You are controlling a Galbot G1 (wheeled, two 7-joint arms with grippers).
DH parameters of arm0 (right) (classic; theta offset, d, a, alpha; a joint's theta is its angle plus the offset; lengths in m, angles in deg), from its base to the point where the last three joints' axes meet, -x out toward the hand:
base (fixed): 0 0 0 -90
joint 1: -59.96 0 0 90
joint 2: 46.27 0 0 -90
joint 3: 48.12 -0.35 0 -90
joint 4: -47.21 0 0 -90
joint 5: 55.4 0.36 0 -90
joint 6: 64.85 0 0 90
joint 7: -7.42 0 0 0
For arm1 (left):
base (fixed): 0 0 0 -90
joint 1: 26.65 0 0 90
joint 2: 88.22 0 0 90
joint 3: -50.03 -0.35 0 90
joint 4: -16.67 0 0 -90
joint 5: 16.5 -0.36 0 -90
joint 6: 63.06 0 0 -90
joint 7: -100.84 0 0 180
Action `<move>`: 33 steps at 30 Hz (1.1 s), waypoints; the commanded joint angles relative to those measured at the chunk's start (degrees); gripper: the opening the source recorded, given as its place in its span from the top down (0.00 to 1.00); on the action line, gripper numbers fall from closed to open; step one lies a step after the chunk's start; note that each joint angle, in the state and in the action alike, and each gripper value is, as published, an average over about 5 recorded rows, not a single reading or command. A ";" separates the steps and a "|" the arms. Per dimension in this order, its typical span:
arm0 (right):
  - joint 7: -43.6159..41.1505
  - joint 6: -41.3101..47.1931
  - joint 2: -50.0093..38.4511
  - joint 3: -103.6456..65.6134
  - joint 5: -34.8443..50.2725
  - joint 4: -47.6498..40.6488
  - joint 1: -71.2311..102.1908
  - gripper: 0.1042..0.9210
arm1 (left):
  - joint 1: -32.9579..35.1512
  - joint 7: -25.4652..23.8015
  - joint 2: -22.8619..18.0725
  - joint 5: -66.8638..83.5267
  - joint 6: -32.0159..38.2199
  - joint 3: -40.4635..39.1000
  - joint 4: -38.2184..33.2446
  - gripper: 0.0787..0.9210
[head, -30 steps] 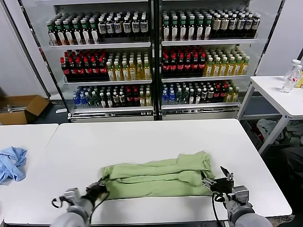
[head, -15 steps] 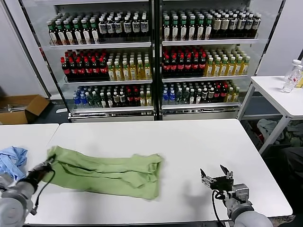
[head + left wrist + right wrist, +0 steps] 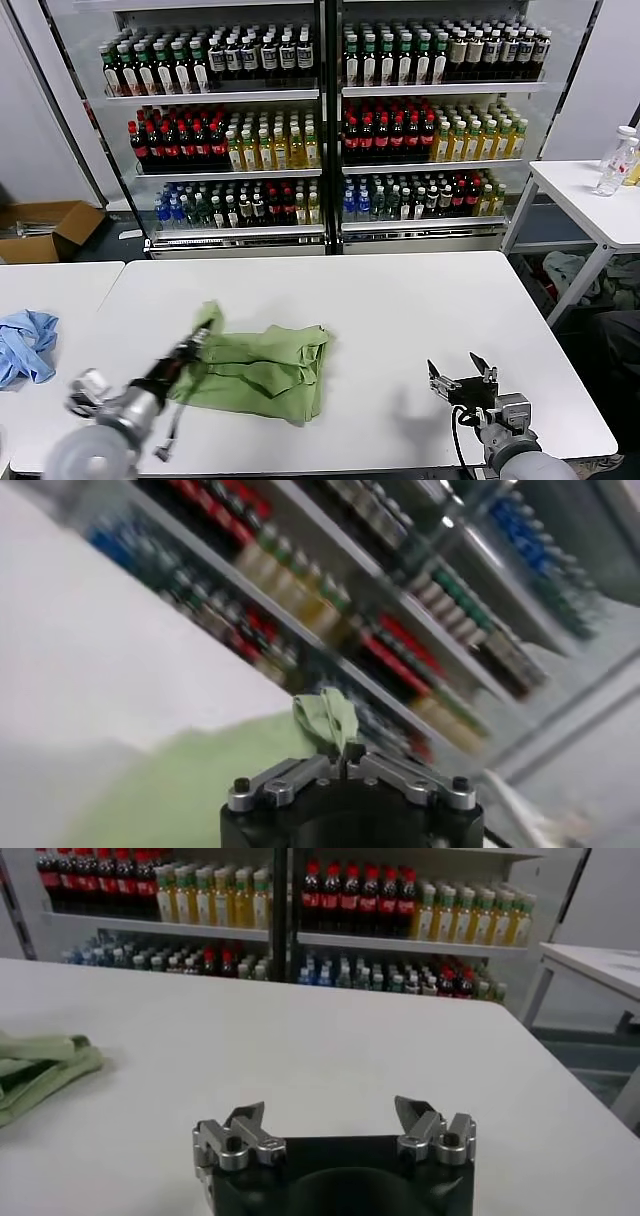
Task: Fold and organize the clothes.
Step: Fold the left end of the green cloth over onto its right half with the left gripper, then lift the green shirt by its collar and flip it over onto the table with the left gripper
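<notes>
The clothes are one light green shirt, bunched into a long fold on the white table, left of centre. My left gripper is shut on the shirt's left end and holds that end raised above the rest of the cloth. In the left wrist view the jaws are closed, with a tuft of the green shirt sticking out between them. My right gripper stands open and holds nothing, low over the table near its front right, well apart from the shirt. The right wrist view shows this gripper and the shirt's edge.
A light blue garment lies on the neighbouring table at the far left. Drink coolers full of bottles stand behind the table. A cardboard box sits on the floor at left. A side table with bottles is at right.
My left gripper first dragged the shirt leftward across the table, then swung its held end up and back toward the right, over the cloth. The right gripper stayed put, open.
</notes>
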 commanded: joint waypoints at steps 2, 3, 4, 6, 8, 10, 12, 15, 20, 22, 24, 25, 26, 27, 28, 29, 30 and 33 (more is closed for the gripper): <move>-0.11 -0.16 0.04 -0.16 0.07 -0.34 0.27 0.12 | -8.89 1.52 -8.45 -24.39 0.68 -23.19 10.68 0.99; -0.14 -0.20 0.04 -0.16 0.10 -0.42 0.17 0.12 | -8.88 0.86 -7.84 -27.06 0.65 -23.60 11.02 0.99; -0.16 -0.24 0.03 -0.17 0.13 -0.52 0.06 0.12 | -8.57 0.09 -7.16 -29.03 0.74 -23.81 10.79 0.98; -0.21 -0.32 0.00 -0.20 0.19 -0.74 -0.14 0.12 | -7.34 -1.70 -5.56 -31.69 0.81 -23.78 8.64 0.95; -0.25 -0.40 0.00 -0.21 0.22 -0.98 -0.28 0.12 | -5.62 -3.22 -4.19 -31.95 0.77 -23.15 4.99 0.89; -0.28 -0.46 0.04 -0.18 0.22 -1.22 -0.36 0.12 | -3.77 -4.38 -3.00 -30.53 0.61 -21.86 0.82 0.82; -0.31 -0.50 0.09 -0.12 0.21 -1.40 -0.45 0.12 | -1.64 -4.98 -1.84 -28.17 0.54 -19.34 -3.35 0.75; -0.33 -0.50 0.17 -0.01 0.19 -1.59 -0.68 0.12 | 1.03 -4.79 0.05 -27.00 1.14 -13.50 -6.62 0.65; -0.28 -0.47 0.51 0.37 0.07 -1.80 -1.20 0.12 | 2.88 -3.22 4.47 -34.25 4.89 -3.10 1.90 0.48; -0.27 -0.46 0.66 0.54 -0.05 -1.88 -1.33 0.12 | 2.65 -2.94 6.20 -37.71 6.24 -1.35 7.71 0.41; -0.27 -0.46 0.77 0.64 -0.23 -1.97 -1.40 0.12 | 2.22 -2.99 7.40 -39.78 7.08 -0.97 12.13 0.34; -0.27 -0.46 0.83 0.66 -0.32 -2.00 -1.41 0.12 | 1.94 -3.00 7.66 -40.16 7.06 -1.09 13.67 0.31; -0.26 -0.46 0.89 0.66 -0.40 -2.01 -1.41 0.12 | 1.66 -3.01 7.72 -40.31 7.02 -1.31 14.81 0.27; -0.25 -0.45 0.96 0.65 -0.49 -2.01 -1.39 0.12 | 1.38 -3.06 7.59 -40.26 6.93 -1.56 15.63 0.23; -0.24 -0.45 1.05 0.62 -0.57 -1.98 -1.34 0.12 | 1.04 -3.11 7.31 -40.04 6.73 -1.90 16.30 0.20; -0.23 -0.45 1.13 0.57 -0.65 -1.94 -1.27 0.12 | 0.73 -3.15 6.97 -39.72 6.51 -2.24 16.84 0.18; -0.23 -0.45 1.18 0.52 -0.71 -1.89 -1.19 0.12 | 0.45 -3.20 6.61 -39.19 6.29 -2.56 17.24 0.15; -0.22 -0.46 1.29 0.18 -0.86 -1.65 -0.72 0.12 | -0.36 -3.37 5.64 -37.10 5.67 -3.45 18.20 0.12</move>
